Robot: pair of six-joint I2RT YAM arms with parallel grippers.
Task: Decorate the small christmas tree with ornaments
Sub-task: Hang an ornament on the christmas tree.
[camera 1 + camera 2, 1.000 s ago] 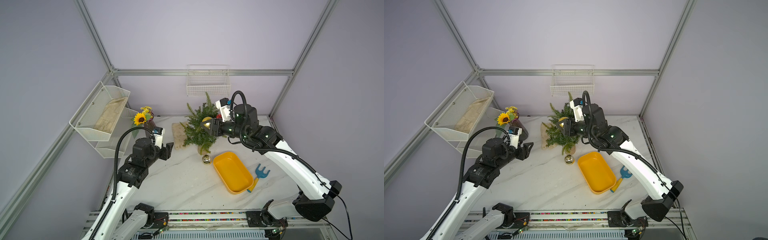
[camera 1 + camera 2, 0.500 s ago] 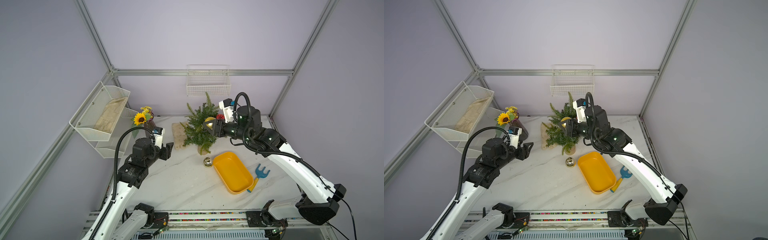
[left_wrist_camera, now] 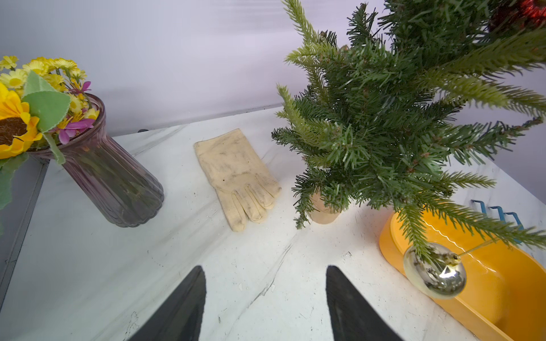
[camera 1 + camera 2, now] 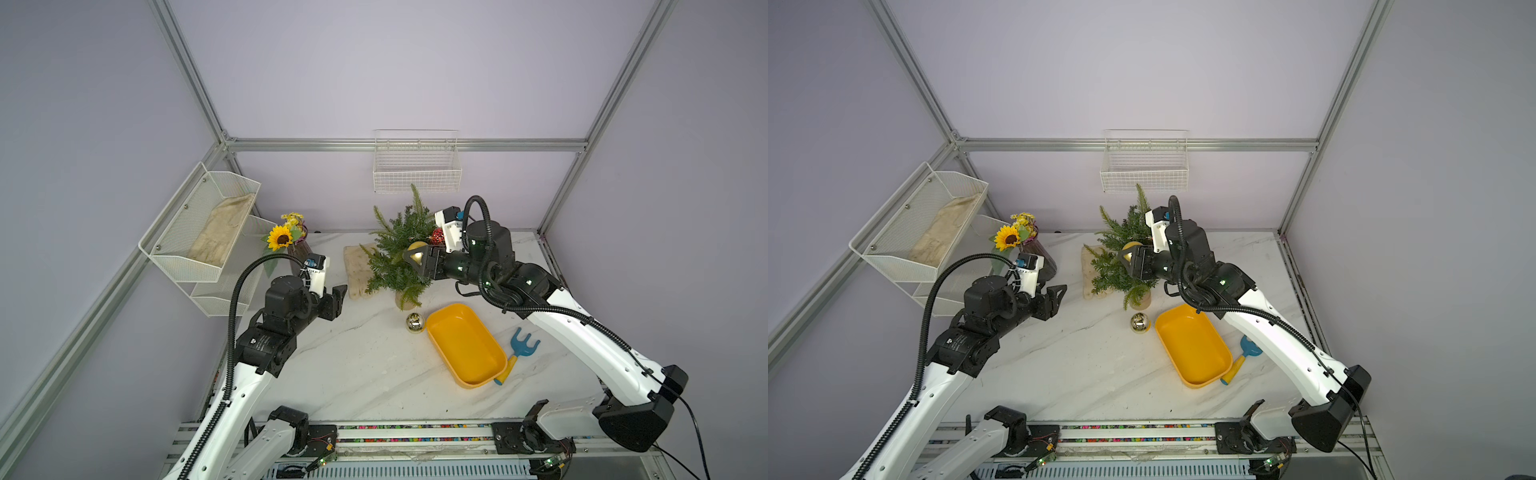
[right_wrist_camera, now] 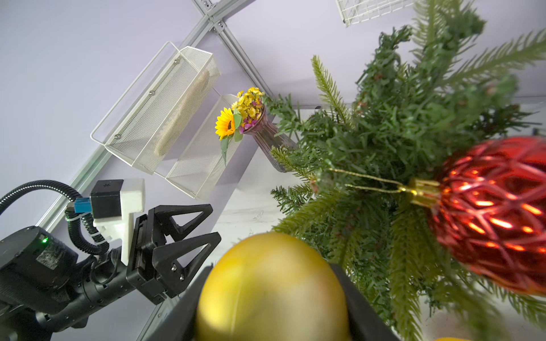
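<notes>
**Gold ball held at the tree, not yet hung**

On the left, the left gripper (image 4: pixel 337 296) hovers above the table (image 4: pixel 353 365) with its jaws apart and empty, facing the tree. It is exactly where it was a second ago.

The small christmas tree (image 4: pixel 395 257) stands at the back of the table, near the middle. The change is on its right side. Over the last second the right arm re-poses, its lower joints swinging outward. The right gripper (image 4: pixel 419 258), clamped on the matte gold ball (image 5: pixel 271 289), keeps nearly the same spot against the outer needles about halfway up. I read that as the arm lining the ball up with a branch. Whether the ball's loop has caught anything cannot be told.

Just behind it, the red ball (image 5: pixel 496 215) hangs from a branch by its gold thread. Lower down, the mirrored ball (image 4: pixel 414 322) hangs from a low branch near the yellow tray (image 4: pixel 465 353).

By my count, two ornaments are hung, one is being placed and none in view is left to fetch.
</notes>
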